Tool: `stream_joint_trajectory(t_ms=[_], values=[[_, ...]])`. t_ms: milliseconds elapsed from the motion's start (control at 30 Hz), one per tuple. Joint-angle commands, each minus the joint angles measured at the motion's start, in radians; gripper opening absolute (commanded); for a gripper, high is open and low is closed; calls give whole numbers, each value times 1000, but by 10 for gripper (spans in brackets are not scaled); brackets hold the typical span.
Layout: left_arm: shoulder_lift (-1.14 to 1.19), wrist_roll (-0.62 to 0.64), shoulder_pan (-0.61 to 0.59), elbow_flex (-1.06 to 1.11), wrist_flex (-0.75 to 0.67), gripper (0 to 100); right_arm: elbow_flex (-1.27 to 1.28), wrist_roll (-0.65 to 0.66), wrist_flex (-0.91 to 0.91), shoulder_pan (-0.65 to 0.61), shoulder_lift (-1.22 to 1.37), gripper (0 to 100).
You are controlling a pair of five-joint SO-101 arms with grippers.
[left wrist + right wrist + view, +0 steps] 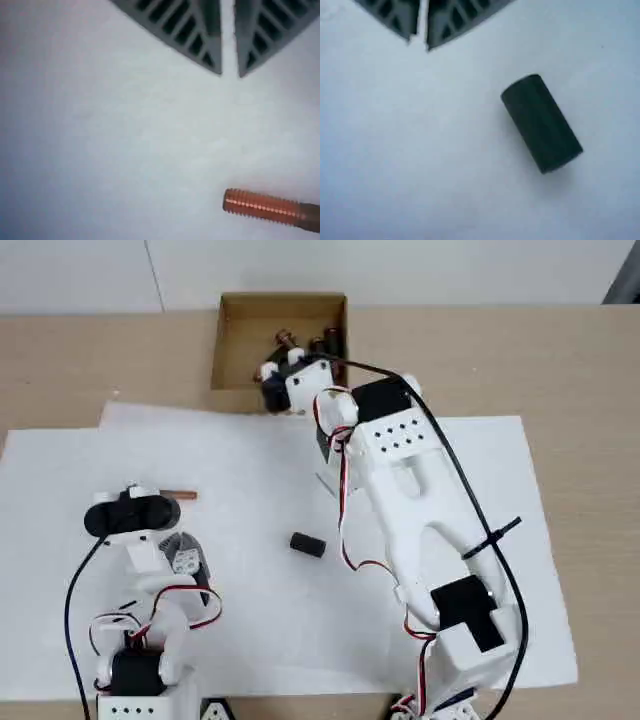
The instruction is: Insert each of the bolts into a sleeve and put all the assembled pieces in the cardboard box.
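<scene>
A copper bolt (pixel 181 495) (pixel 265 206) lies on the white paper, just past my left arm. My left gripper (pixel 186 556) (pixel 229 71) hovers low over bare paper, shut with nothing in it, and the bolt lies apart from its tips. A black sleeve (pixel 308 545) (pixel 541 122) lies on its side mid-paper. My right gripper (pixel 324 452) (pixel 419 44) hangs under the arm stretched toward the cardboard box (pixel 229 340). It is shut and empty, a short way from the sleeve. Assembled pieces (pixel 305 342) rest in the box's right corner.
White paper (pixel 250 640) covers most of the wooden table (pixel 60 360). The box stands at the back, just beyond the paper's far edge. The right arm's cables (pixel 450 460) loop over the paper's right half.
</scene>
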Motion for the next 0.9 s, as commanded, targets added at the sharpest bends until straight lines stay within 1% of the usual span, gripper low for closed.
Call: stream_joint_trajectory(t_ms=[0,133,333,533,733,867], values=[[-11,-2,-5,-2,-2,6,-32,74,15,-30,-50,4],[-11,0,-20,-2,-2,6,49,150,15,-99,-58,4],[-11,0,-52,-2,-2,6,149,163,10,-196,-58,15],[-11,0,-52,-2,-2,6,172,192,4,-228,-50,163],[-11,2,-60,-2,-2,6,173,198,-12,-269,-48,166],[-11,55,-129,5,-12,6,193,204,-53,-272,-28,166]])
